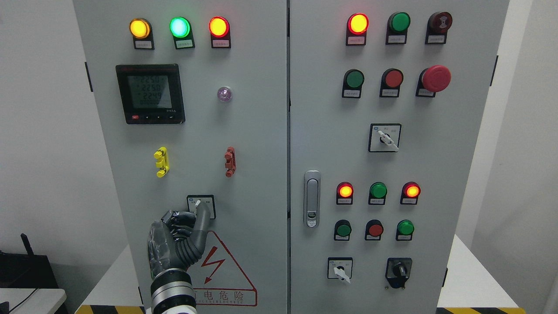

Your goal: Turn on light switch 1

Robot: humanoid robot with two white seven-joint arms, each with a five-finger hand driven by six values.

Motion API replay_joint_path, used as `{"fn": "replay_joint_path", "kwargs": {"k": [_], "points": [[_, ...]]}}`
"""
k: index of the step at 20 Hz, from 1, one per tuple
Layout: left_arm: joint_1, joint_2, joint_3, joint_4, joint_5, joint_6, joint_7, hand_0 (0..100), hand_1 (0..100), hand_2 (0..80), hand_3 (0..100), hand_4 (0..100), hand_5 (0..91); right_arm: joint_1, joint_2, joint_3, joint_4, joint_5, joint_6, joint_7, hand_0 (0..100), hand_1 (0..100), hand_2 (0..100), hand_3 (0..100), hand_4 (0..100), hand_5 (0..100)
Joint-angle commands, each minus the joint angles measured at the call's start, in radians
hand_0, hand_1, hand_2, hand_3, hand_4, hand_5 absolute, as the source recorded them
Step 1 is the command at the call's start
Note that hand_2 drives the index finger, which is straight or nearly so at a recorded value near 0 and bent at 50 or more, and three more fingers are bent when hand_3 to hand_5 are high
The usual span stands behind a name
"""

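Note:
A small rotary selector switch (198, 203) with a white knob sits on a square plate low on the left cabinet door (253, 144). My left hand (185, 226) comes up from the bottom edge and is against the door just below and left of it. One dark finger (202, 216) is stretched up and its tip touches the switch plate beside the knob. The other fingers are curled into the palm and hold nothing. The hand hides the lower left part of the switch plate. My right hand is not in view.
The left door carries three lit lamps (179, 27), a digital meter (150, 93), a yellow clip (161, 162), a red clip (229, 161) and a warning triangle (222, 272). The right door has lamps, push buttons, an emergency stop (436, 78), three selector switches and a door handle (311, 198).

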Motion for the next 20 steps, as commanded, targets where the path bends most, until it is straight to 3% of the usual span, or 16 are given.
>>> {"fn": "replay_joint_path", "kwargs": {"k": [1, 20], "points": [[0.000, 0.000, -0.001, 0.000, -0.001, 0.000, -0.002, 32, 45, 59.4, 73, 76, 60.9, 0.000, 0.001, 0.017, 0.000, -0.025, 0.000, 0.000, 12, 39, 0, 0, 0, 0], [-0.001, 0.000, -0.001, 0.002, 0.001, 0.000, -0.008, 45, 39, 60.2, 74, 76, 61.3, 0.000, 0.001, 0.017, 0.000, -0.025, 0.000, 0.000, 12, 39, 0, 0, 0, 0]]}}
